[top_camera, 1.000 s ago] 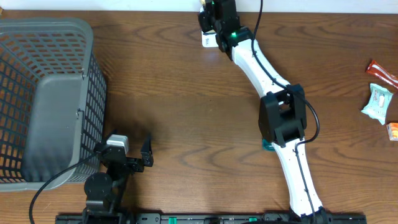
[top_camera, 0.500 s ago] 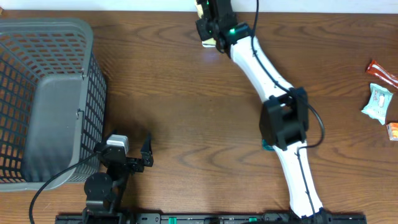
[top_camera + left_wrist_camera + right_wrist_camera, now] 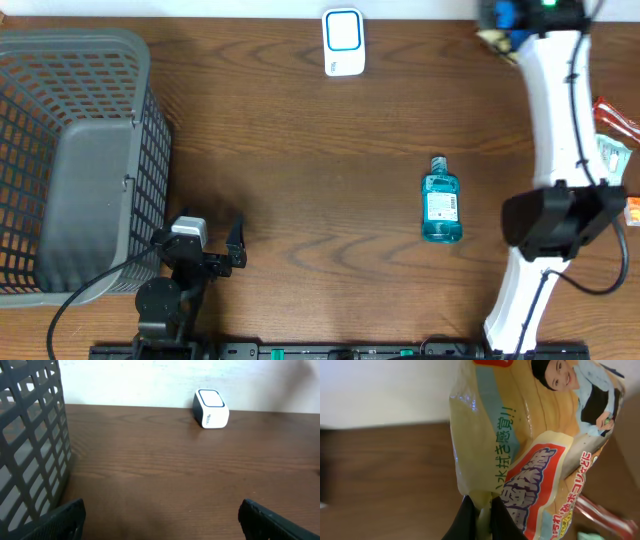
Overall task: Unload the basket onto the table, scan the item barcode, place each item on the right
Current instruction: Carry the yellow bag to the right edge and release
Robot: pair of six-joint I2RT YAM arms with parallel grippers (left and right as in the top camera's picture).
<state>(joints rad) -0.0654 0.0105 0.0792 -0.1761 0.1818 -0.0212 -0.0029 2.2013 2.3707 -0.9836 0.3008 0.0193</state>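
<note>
The barcode scanner [image 3: 343,42], a small white box with a blue face, stands at the table's back edge; the left wrist view shows the scanner [image 3: 211,408] too. My right gripper [image 3: 503,22] is at the back right, well to the right of the scanner. It is shut on the edge of a yellow snack packet [image 3: 530,435] with red and blue print, pinched between its fingers [image 3: 466,522]. From overhead only a corner of the packet [image 3: 492,40] peeks out under the wrist. My left gripper [image 3: 213,233] rests open at the front left, holding nothing.
A grey mesh basket [image 3: 150,150] fills the left side. A blue mouthwash bottle [image 3: 441,200] lies right of centre. A red packet [image 3: 615,115], a green-white packet [image 3: 608,165] and an orange item [image 3: 632,210] lie at the right edge.
My right arm has swung from over the scanner to the back right corner, carrying the packet. The scanner and the blue bottle are now uncovered. The left arm has not moved.
</note>
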